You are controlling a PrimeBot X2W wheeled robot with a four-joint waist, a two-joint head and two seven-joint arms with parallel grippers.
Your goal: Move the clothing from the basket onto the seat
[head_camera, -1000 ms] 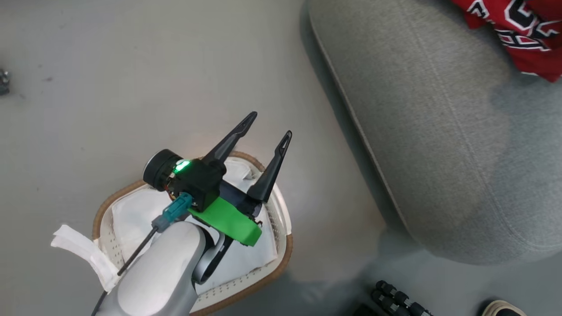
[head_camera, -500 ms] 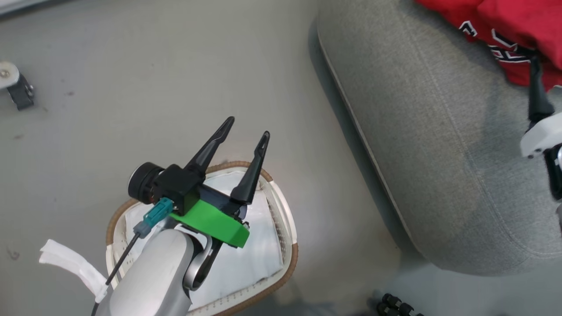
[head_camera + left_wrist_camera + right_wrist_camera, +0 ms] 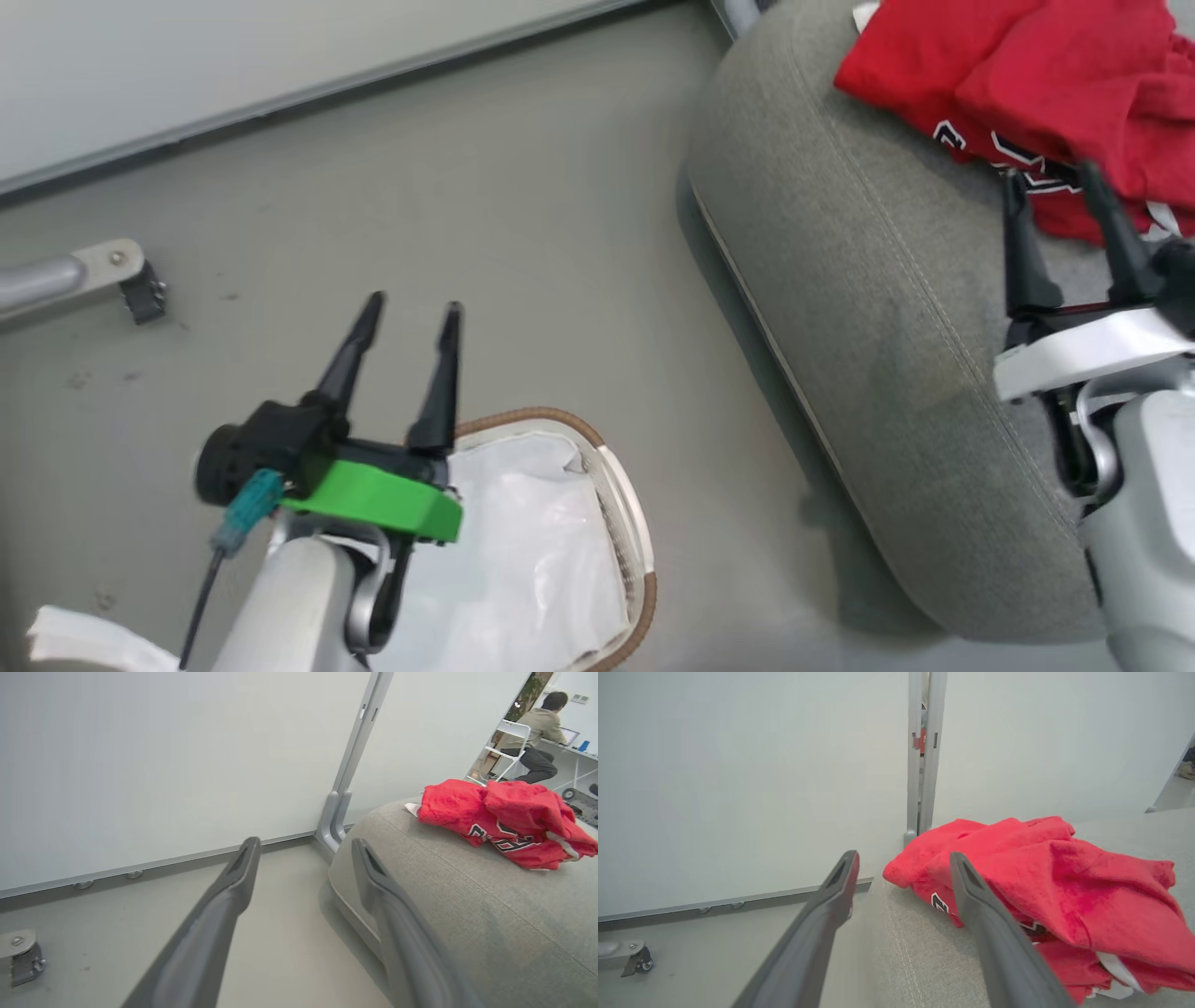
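Clothing (image 3: 1046,65): one red heap, upper right (pieces within it cannot be told apart)
Basket (image 3: 537,413): one, lower centre
Seat (image 3: 840,280): one, right
White sheet (image 3: 532,560): one
Grippers: two, left gripper (image 3: 413,303) and right gripper (image 3: 1047,173)

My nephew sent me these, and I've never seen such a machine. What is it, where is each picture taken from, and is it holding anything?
It is a wheeled robot with two arms, each ending in a hand with two long dark fingers. One picture looks down from its head: the left hand is by a white laundry basket on the floor, the right hand above a grey sofa cushion. The other two come from cameras on the wrists, looking along each hand's fingers. Red jerseys lie crumpled on the cushion; a white sheet lies in the basket. Both hands are open and hold nothing.
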